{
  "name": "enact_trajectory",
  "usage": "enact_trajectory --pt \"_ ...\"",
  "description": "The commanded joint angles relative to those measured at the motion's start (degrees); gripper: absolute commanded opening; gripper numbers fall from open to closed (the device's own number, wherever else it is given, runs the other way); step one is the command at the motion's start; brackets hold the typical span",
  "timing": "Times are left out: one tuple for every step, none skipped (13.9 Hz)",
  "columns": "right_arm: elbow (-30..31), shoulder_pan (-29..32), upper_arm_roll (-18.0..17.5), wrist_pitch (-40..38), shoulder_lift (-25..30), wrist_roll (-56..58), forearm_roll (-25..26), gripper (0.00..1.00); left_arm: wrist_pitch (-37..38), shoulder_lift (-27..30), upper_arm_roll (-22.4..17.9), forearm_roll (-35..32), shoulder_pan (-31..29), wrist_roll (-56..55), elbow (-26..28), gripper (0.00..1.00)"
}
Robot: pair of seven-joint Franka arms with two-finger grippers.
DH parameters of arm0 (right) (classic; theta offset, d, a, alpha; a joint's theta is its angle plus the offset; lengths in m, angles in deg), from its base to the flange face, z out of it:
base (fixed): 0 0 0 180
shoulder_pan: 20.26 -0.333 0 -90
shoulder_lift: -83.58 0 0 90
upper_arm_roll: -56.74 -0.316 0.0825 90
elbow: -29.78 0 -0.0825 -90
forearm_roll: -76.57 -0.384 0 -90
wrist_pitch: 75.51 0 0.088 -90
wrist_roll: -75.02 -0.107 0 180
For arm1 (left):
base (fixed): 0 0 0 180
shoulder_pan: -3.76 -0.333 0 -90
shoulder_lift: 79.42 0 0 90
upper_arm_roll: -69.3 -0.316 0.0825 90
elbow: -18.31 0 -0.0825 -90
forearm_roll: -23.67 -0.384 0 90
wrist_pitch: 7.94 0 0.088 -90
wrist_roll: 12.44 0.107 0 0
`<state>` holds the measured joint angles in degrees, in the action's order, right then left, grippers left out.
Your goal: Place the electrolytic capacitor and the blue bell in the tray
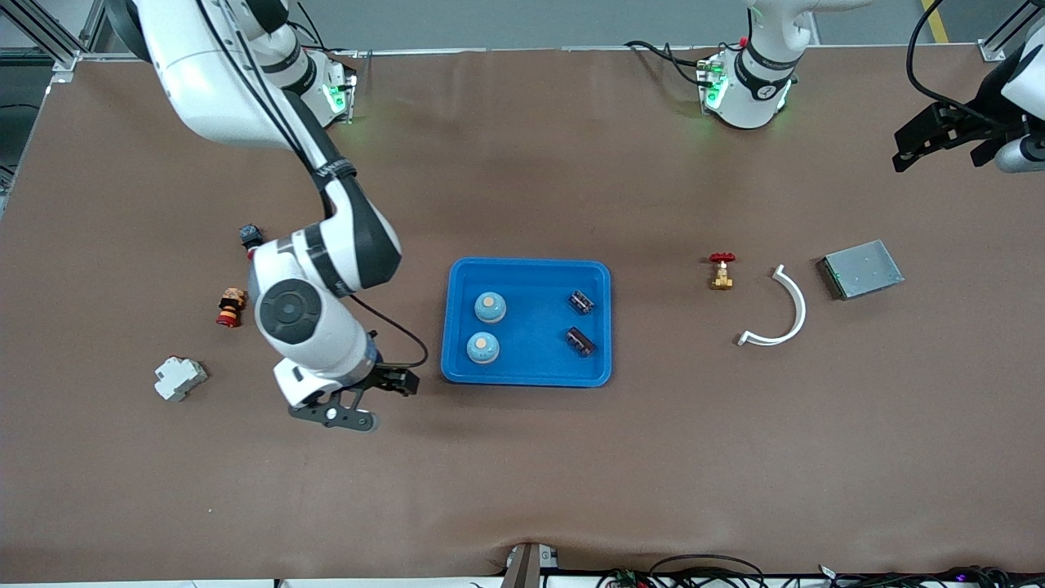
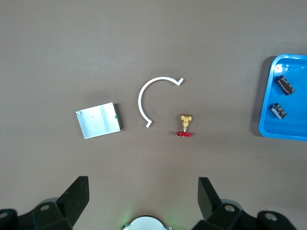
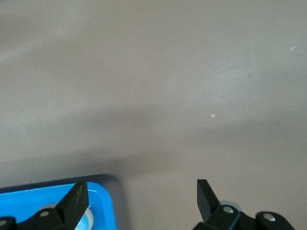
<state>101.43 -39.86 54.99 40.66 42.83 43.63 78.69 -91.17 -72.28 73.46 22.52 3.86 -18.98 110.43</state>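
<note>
right gripper (image 1: 359, 402): fingers apart, empty, over bare table beside the tray's corner nearest the front camera at the right arm's end. left gripper (image 1: 939, 139): fingers apart, empty, raised over the left arm's end of the table, waiting. tray (image 1: 527, 374): bright blue, mid-table. in it: two blue bells (image 1: 490, 307) (image 1: 482, 348) toward the right arm's end; two electrolytic capacitors (image 1: 580, 301) (image 1: 580, 341) toward the left arm's end. on the table toward the left arm's end: red-handled brass valve (image 1: 722, 270), white curved strip (image 1: 780, 311), grey metal box (image 1: 861, 269).
</note>
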Motion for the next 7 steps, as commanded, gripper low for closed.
enact_trajectory --pt "1.0 3.4 -1.2 -3.1 3.4 5.5 -1.2 1.00 0.0 0.8 -0.2 0.3 -0.1 0.8 0.2 1.00" --pt "1.0 4.4 -1.2 -4.2 4.1 7.0 -1.3 1.00 0.0 0.7 -0.2 0.3 -0.1 0.7 0.2 1.00" --pt "1.0 5.3 -1.2 -5.2 4.9 9.1 -1.3 1.00 0.0 0.7 -0.2 0.3 -0.1 0.8 0.2 1.00" --pt "1.0 6.4 -1.2 -6.1 5.7 10.9 -1.4 1.00 0.0 0.7 -0.2 0.2 -0.1 0.8 0.2 1.00" --pt "1.0 7.4 -1.2 -7.2 6.5 12.6 -2.5 1.00 0.0 0.7 -0.3 0.2 -0.2 0.8 0.2 1.00" --pt "1.0 8.5 -1.2 -8.1 7.3 14.6 -3.9 1.00 0.0 0.7 -0.2 0.2 -0.2 0.8 0.2 1.00" --pt "1.1 9.6 -1.1 -8.8 8.3 16.3 -4.6 1.00 0.0 0.7 -0.3 0.1 -0.2 0.8 0.2 1.00"
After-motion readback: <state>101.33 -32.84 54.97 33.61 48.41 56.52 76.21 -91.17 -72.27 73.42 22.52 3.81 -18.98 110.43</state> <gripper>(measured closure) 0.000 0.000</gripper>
